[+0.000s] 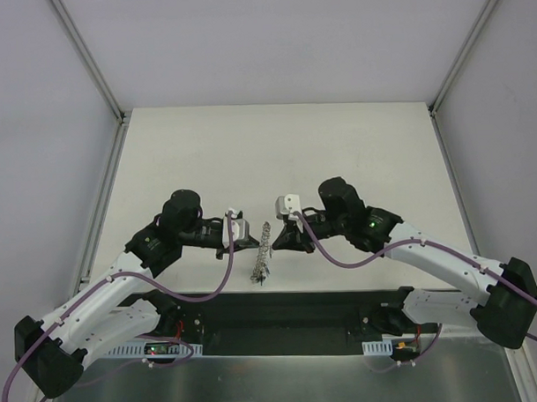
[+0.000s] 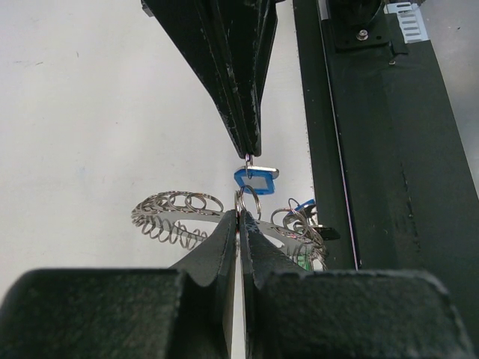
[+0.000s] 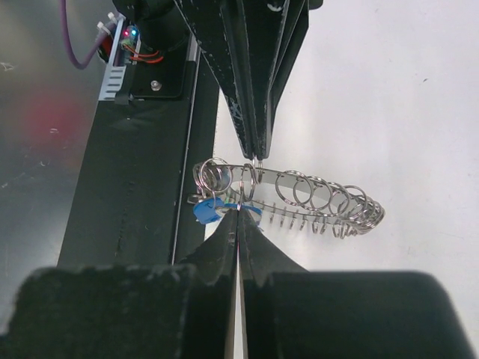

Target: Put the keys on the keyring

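Note:
The keyring (image 1: 263, 247) is a silvery band strung with many small rings, held off the white table between both grippers. My left gripper (image 1: 251, 244) is shut on one small ring of the keyring (image 2: 179, 212); its jaws (image 2: 239, 217) are pressed together. My right gripper (image 1: 276, 242) is shut on the small loop of a blue-headed key (image 2: 254, 178), right beside that ring. The right wrist view shows my right gripper (image 3: 239, 211) shut at the blue key (image 3: 205, 212) under the keyring (image 3: 322, 193). Other keys (image 2: 305, 228), blue, green and dark, hang at the ring's near end.
The black base rail (image 1: 281, 311) runs along the table's near edge, just below the ring's hanging end; it also shows in the left wrist view (image 2: 389, 187) and the right wrist view (image 3: 135, 187). The white table (image 1: 276, 157) stretches behind, framed by side walls.

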### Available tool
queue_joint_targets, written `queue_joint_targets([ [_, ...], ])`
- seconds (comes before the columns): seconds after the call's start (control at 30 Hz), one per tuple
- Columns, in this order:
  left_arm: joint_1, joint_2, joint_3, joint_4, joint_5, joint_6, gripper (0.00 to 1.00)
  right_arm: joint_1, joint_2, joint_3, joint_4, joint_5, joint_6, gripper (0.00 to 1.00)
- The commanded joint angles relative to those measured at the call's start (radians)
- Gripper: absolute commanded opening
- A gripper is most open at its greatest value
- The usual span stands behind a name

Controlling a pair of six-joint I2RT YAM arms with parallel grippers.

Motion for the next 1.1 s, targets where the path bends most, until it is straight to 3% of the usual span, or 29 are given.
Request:
queue_joint_targets([
  [0.0,-0.01,-0.016,0.006,0.062,0.079,0.026,0.0,0.025,-0.008,0.058,-0.041,0.067,-0.074,0.01],
  [1.07,-0.011,0.02,0.023,0.064,0.092,-0.029,0.0,0.105,0.002,0.125,-0.136,0.18,-0.151,0.01],
])
